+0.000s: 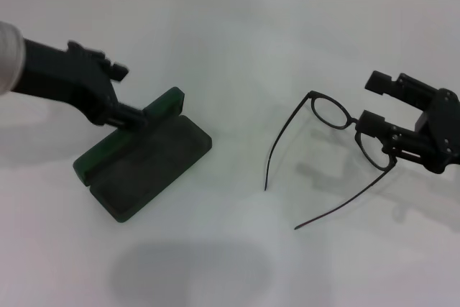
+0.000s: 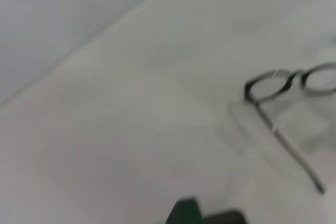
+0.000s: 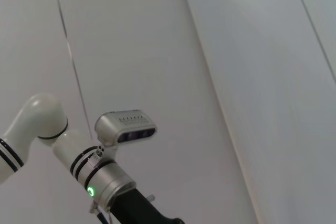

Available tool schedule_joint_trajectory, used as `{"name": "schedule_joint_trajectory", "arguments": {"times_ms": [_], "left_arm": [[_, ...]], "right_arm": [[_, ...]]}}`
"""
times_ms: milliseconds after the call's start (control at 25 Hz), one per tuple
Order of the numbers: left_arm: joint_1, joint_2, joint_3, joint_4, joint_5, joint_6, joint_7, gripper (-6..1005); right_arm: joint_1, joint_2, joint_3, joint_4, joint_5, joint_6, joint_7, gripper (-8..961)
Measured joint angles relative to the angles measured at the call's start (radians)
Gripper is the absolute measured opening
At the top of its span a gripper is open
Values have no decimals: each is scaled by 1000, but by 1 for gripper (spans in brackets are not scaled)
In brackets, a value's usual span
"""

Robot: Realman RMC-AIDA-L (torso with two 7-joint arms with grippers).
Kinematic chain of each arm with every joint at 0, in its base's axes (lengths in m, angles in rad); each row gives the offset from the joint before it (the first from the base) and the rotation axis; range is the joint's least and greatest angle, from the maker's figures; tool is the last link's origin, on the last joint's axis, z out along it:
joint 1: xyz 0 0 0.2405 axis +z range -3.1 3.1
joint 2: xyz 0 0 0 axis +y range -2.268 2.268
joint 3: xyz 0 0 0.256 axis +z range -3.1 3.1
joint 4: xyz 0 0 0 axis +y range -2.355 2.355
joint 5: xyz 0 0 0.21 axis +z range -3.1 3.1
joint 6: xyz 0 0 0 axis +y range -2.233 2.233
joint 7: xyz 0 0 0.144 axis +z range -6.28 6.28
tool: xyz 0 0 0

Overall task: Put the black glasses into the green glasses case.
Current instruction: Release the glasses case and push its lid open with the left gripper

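The green glasses case lies open at the left of the table, its dark lining showing and one half raised along the far side. My left gripper is open, its lower finger above the raised half. The black glasses sit to the right, temples spread toward the front. My right gripper is open beside them. Its lower finger overlaps the right lens rim; contact is unclear. The left wrist view shows the glasses and a corner of the case.
White tabletop runs to a tiled wall at the back. Bare table lies between case and glasses. The right wrist view shows only the wall and the robot's left wrist camera on a white arm.
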Motion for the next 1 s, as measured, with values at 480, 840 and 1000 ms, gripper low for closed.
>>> {"name": "schedule_joint_trajectory", "arguments": {"times_ms": [480,840,1000], "left_arm": [[-79,0,35,-197,119,-80,-56,788],[-160,1,33,-341,216,-98,-55,768],[-162,2,42,-336,217,-95,-55,628]], "right_arm": [[3,4,28,3,5,22,-7,761],[-3,5,53,4,1,49,-8,759],[-7,5,54,4,2,50,-8,759]]}}
